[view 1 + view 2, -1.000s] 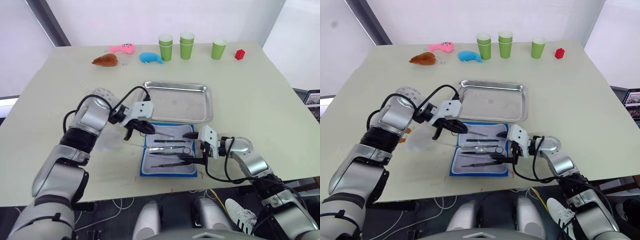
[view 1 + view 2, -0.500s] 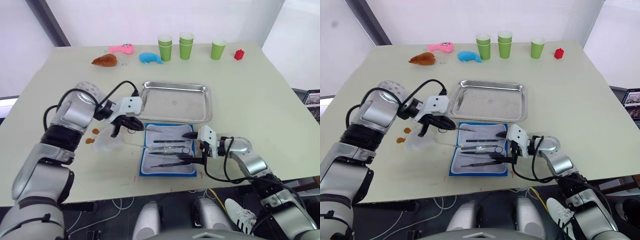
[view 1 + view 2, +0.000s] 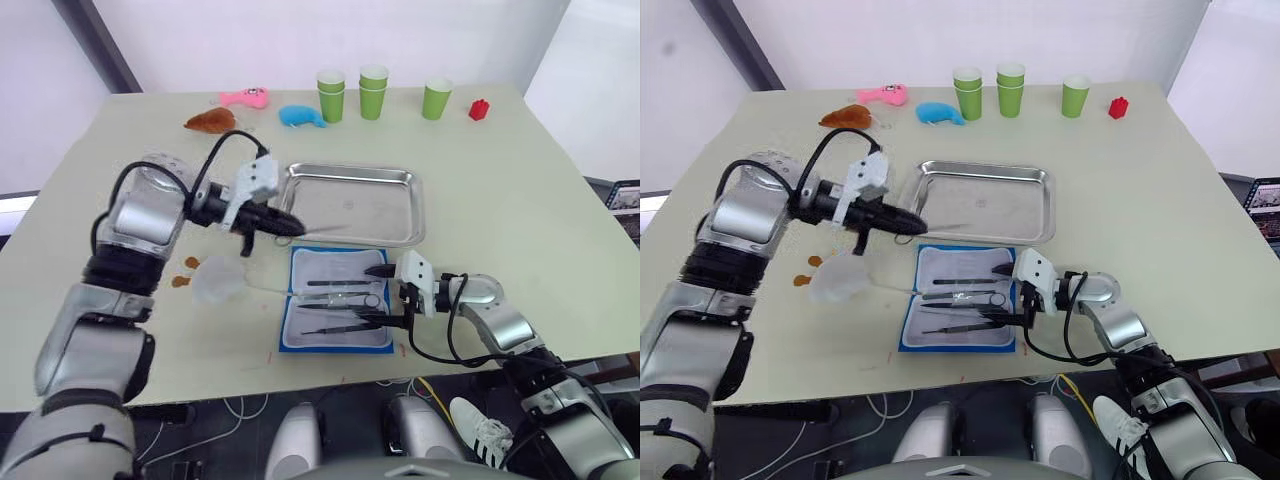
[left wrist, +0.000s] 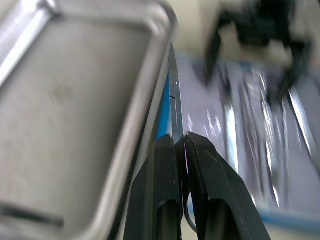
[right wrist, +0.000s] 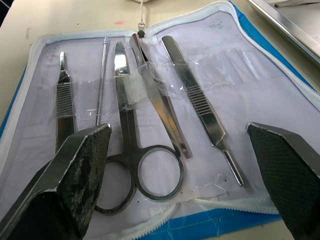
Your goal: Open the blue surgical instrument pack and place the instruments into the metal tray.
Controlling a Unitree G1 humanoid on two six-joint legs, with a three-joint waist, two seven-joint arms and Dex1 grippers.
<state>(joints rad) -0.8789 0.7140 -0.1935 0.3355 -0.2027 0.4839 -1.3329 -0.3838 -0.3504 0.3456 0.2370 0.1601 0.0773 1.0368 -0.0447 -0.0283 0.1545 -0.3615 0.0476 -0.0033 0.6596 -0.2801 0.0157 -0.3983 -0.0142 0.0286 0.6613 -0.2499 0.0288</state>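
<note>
Metal tray (image 3: 400, 205) lies bare across its whole floor, open from above. Left pincer (image 3: 283, 222) hangs over the tray's near-left corner, scissors (image 4: 174, 107) clamped between its fingers. Right pincer (image 3: 388, 295), fingers spread wide, blocks the right edge of the opened blue surgical instrument pack (image 3: 338, 343). Far side of the bench (image 3: 520, 190): green cups (image 3: 372, 92) and toys (image 3: 301, 116), well apart from the tray.
</note>
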